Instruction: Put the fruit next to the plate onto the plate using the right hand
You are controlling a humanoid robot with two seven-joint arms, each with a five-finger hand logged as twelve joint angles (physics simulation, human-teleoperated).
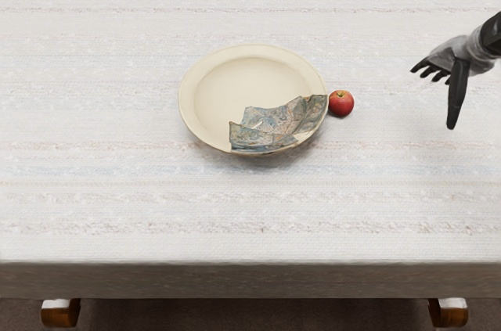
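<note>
So plate (211,88) is empty | apple (340,102) touching its right rim | right hand (448,73) far right, fingers spread, empty

Red apple (340,102), cream plate (205,93), blue-grey pattern on it, pale striped tablecloth (117,174).

The arm behind the right hand (448,69) is cut by the edge, the worktop (117,190) runs off both sides, and nothing hides the plate (235,84).
</note>
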